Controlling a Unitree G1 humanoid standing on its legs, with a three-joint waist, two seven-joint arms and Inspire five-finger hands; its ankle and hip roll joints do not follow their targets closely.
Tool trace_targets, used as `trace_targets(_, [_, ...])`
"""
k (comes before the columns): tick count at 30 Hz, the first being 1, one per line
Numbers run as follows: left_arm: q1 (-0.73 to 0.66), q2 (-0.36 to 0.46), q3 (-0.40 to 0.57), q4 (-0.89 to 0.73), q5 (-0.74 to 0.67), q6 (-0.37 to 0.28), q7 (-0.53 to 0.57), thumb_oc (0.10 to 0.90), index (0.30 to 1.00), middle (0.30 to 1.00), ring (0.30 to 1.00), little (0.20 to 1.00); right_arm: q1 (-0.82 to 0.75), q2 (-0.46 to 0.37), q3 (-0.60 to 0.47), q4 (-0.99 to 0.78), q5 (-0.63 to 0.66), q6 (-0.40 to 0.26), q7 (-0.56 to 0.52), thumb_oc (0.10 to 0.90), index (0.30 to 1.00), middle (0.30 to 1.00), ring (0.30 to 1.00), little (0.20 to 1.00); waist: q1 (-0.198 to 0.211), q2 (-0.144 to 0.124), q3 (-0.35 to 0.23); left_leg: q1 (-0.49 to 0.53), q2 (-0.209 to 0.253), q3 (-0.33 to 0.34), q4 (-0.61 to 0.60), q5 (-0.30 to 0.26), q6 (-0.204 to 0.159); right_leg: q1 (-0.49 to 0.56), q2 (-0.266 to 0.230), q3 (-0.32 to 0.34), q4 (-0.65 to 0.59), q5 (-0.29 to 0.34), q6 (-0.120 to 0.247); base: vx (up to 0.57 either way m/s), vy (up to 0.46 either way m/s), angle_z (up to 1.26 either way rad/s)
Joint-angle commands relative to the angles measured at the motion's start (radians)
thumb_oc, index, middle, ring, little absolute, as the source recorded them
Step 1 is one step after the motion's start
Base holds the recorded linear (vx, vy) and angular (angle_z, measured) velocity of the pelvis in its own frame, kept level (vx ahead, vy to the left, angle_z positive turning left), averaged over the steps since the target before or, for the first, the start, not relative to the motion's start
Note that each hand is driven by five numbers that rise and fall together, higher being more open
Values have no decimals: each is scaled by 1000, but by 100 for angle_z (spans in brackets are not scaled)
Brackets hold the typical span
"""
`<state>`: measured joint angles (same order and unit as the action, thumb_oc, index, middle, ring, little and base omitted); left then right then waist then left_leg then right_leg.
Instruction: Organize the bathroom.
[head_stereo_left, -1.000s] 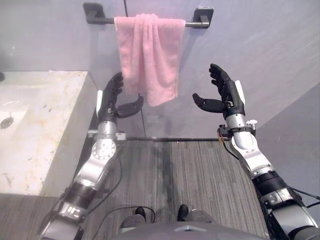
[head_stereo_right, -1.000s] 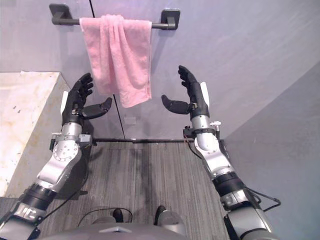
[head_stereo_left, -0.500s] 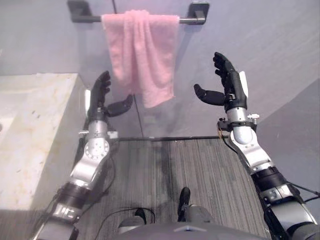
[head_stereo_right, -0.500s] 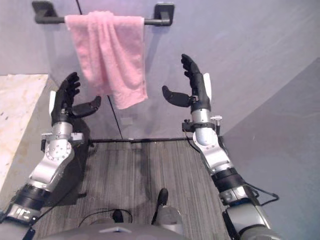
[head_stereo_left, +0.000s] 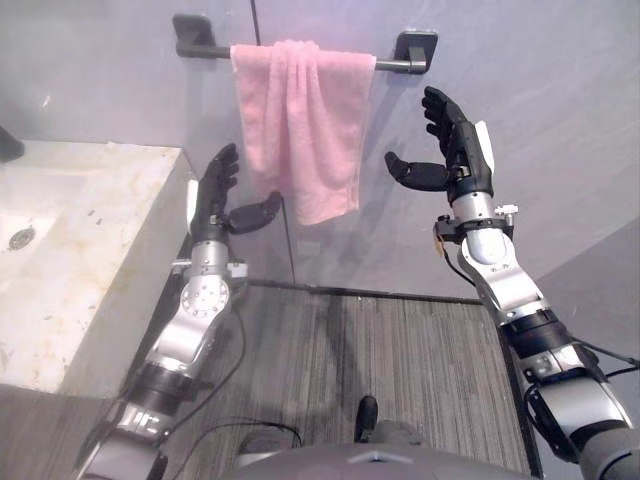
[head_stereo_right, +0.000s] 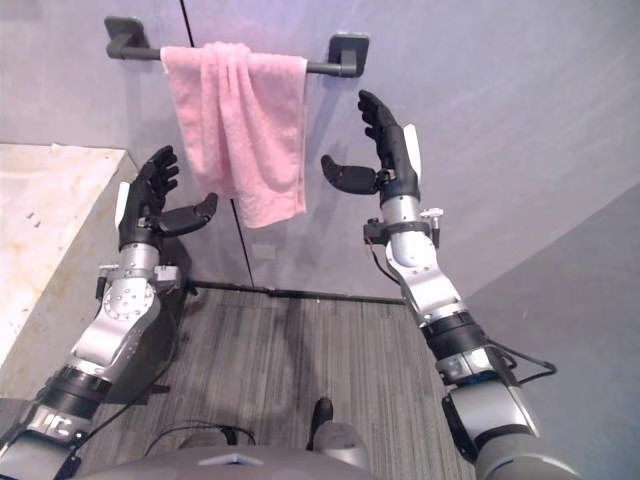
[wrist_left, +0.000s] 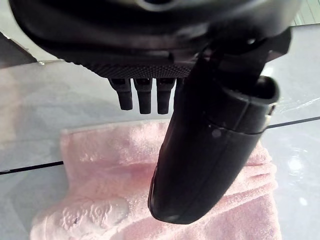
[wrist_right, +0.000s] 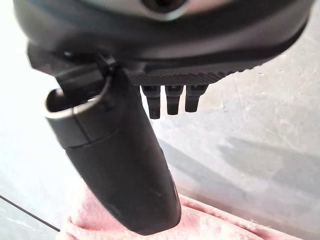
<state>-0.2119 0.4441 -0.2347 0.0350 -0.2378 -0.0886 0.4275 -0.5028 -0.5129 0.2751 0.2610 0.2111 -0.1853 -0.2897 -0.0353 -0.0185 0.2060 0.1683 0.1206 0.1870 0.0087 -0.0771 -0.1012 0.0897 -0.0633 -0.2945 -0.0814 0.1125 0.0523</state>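
Grey tiled wall (head_stereo_left: 560, 90) is seen behind a dark metal towel bar (head_stereo_left: 300, 55) fixed high on it; a pink terry towel (head_stereo_left: 300, 130) is draped over that bar in loose folds, hanging down from it and bunched rather than spread flat; a pale stone washbasin counter (head_stereo_left: 90, 250) is set below the bar and off to the left of it; dark striped flooring (head_stereo_left: 400, 350) is laid beneath. The left hand (head_stereo_left: 215, 200) is raised just left of the towel's lower edge, fingers straight, thumb out toward the cloth, nothing grasped; the right hand (head_stereo_left: 455, 145) is held up right of the towel, apart from it, fingers extended and released.
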Motion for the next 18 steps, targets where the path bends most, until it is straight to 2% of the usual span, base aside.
trace_targets(1, [-67, 56, -1, -88, 17, -122, -14, 800, 900, 900, 900, 900, -83, -23, -30, -33, -6, -86, -18, 800, 900, 900, 900, 900, 6, -15, -115, -85, -22, -34, -72, 104, 33, -9, 54, 39, 31, -139, 50, 336, 81, 4])
trace_targets(3, [-63, 52, -5, -82, 21, -125, -26, 800, 900, 900, 900, 900, -57, -21, -42, -48, 0, -96, -4, 800, 900, 900, 900, 900, 11, -13, -112, -135, 11, -58, -80, 166, 13, 6, 53, 31, 42, -166, 48, 309, 101, 9])
trace_targets(4, [-60, 51, -8, -80, 21, -127, -30, 800, 900, 900, 900, 900, -51, -22, -45, -51, 3, -100, 4, 800, 900, 900, 900, 900, 14, -11, -111, -147, 14, -66, -77, 172, 13, 5, 51, 22, 58, -180, 46, 275, 126, 4])
trace_targets(6, [-52, 59, -5, -82, 16, -128, -36, 800, 900, 900, 900, 900, -48, -23, -44, -48, 13, -113, 18, 800, 900, 900, 900, 900, 19, -4, -108, -151, 12, -74, -73, 159, 23, -8, 45, 18, 115, -209, 40, 238, 148, 3])
trace_targets(8, [-43, 59, -5, -87, 6, -117, -34, 800, 900, 900, 900, 900, -36, -16, -47, -62, 75, -107, 62, 800, 900, 900, 900, 900, 21, 1, -106, -145, -13, -94, -63, 138, 34, -30, 20, 5, 181, -231, 52, 297, 230, -5])
trace_targets(11, [-37, 67, -1, -86, -5, -120, -45, 800, 900, 900, 900, 900, -13, -11, -42, -86, 68, -108, 78, 800, 900, 900, 900, 900, 16, 8, -101, -122, -34, -90, -60, 111, 54, -67, -8, 9, 289, -260, 76, 248, 217, -6])
trace_targets(14, [-53, 63, -11, -71, -3, -108, -31, 800, 900, 900, 900, 900, -3, -3, -45, -93, 93, -110, 93, 800, 900, 900, 900, 900, -1, 17, -96, -97, -47, -79, -63, 97, 73, -126, -44, 36, 450, -239, 113, 235, 209, -12])
trace_targets(15, [-63, 59, -15, -63, 3, -102, -27, 800, 900, 900, 900, 900, 0, 3, -47, -93, 95, -115, 102, 800, 900, 900, 900, 900, -7, 29, -89, -89, -44, -73, -64, 93, 85, -169, -60, 54, 594, -232, 128, 232, 187, -14])
trace_targets(16, [-66, 58, -16, -60, 11, -99, -28, 800, 900, 900, 900, 900, 1, 6, -48, -97, 109, -114, 112, 800, 900, 900, 900, 900, -12, 33, -86, -83, -46, -70, -63, 87, 90, -196, -60, 78, 653, -221, 134, 197, 132, -8])
trace_targets(17, [-66, 56, -14, -59, 15, -94, -31, 800, 900, 900, 900, 900, 0, 8, -49, -97, 121, -114, 122, 800, 900, 900, 900, 900, -14, 34, -85, -79, -47, -69, -64, 82, 92, -208, -62, 89, 670, -206, 138, 173, 46, 0])
trace_targets(18, [-68, 57, -16, -55, 19, -86, -27, 800, 900, 900, 900, 900, -13, 15, -47, -89, 126, -110, 132, 800, 900, 900, 900, 900, -12, 31, -86, -70, -52, -64, -69, 76, 92, -212, -76, 79, 638, -188, 140, 148, 1, -1])
